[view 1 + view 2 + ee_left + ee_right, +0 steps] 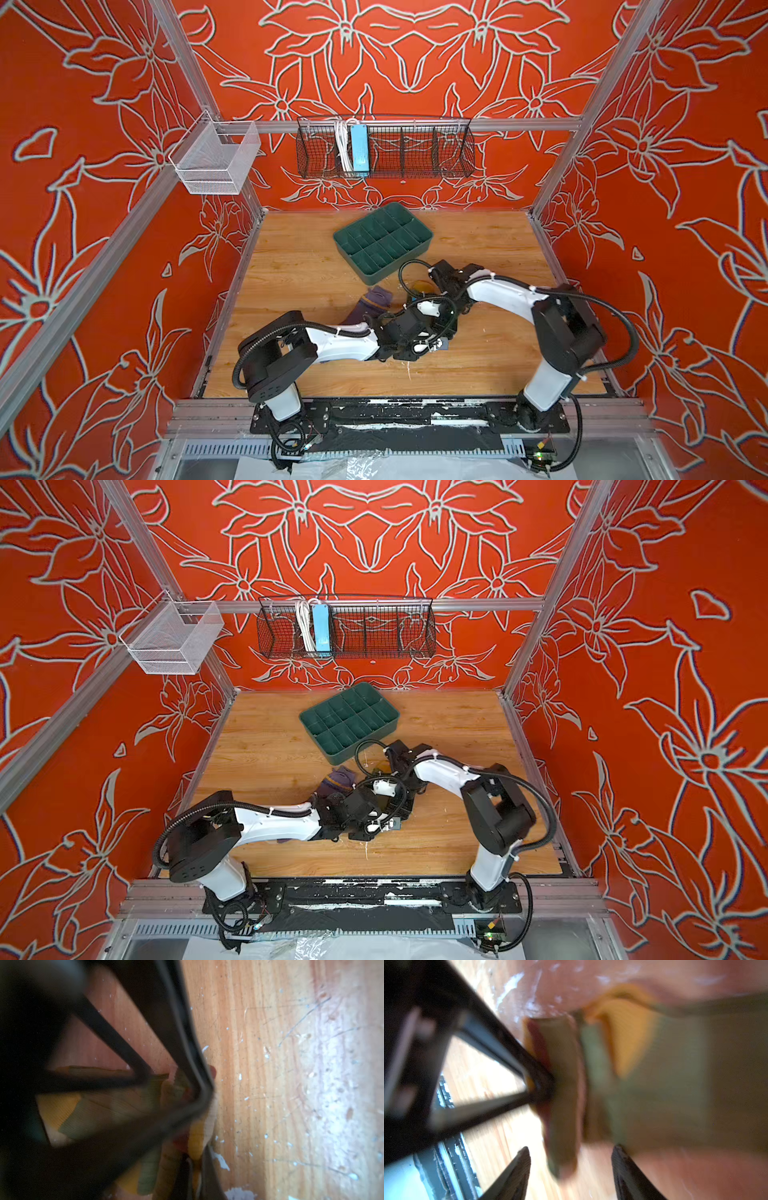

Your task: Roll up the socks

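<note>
The olive sock (664, 1088) (striped, orange-heeled) is pinched by the closed left fingers (209, 1178), while the right fingers (517, 1172) are held apart beside it.

a dark green plastic compartment tray (390, 268) sits near the wooden tabletop's (299, 266) back edge; above, a black wire basket (415, 153) holds a blue power strip (358, 151), with a white mesh basket (216, 162) to its left.

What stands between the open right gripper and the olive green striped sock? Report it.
Nothing visible: the olive green striped sock lies directly before the open right gripper, pinched by the left gripper.
</note>
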